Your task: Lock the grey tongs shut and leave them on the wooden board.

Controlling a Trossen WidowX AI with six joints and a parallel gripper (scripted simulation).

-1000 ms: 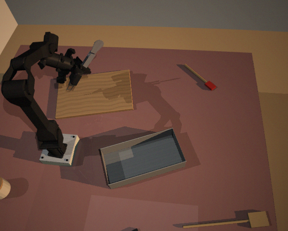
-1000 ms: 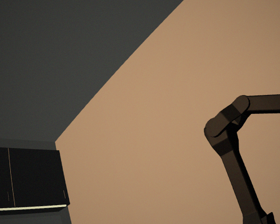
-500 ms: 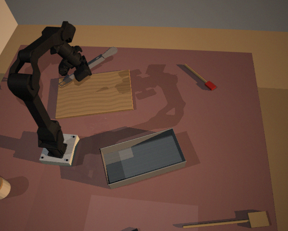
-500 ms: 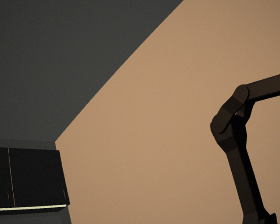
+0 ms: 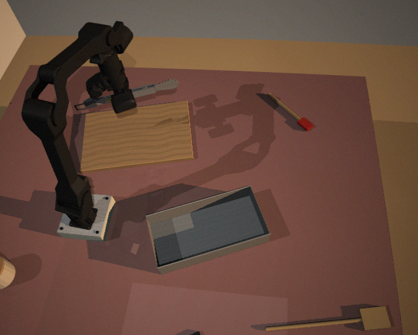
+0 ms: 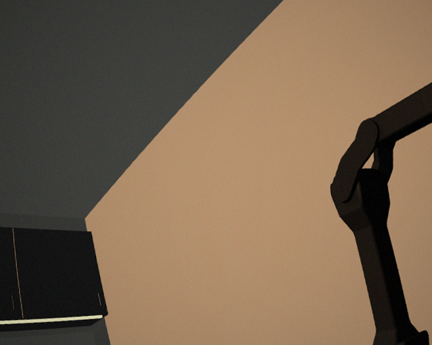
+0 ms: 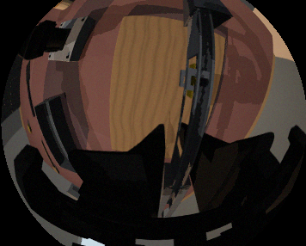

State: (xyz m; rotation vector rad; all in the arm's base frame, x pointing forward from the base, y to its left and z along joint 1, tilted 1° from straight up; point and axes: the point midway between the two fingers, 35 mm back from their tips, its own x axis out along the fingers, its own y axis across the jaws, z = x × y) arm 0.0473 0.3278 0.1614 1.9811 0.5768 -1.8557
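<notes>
The grey tongs (image 5: 157, 86) (image 7: 199, 61) are squeezed together and held nearly level, tips toward the right, just above the far edge of the wooden board (image 5: 139, 139) (image 7: 141, 77). My gripper (image 5: 120, 101) (image 7: 171, 127) is shut on the tongs near their hinge end. In the wrist view the tongs run straight up from between my dark fingers, over the board's right edge. The roasting tin (image 5: 216, 254) stands empty in front of the board. The exterior view shows only the arm (image 6: 369, 226) against the wall.
A red-headed spatula (image 5: 305, 123) lies at the far right of the dark red mat. A wooden spatula (image 5: 374, 317) lies at the front right. A wooden cup (image 5: 4, 272) stands at the left edge. The arm's base (image 5: 86, 223) stands left of the tin.
</notes>
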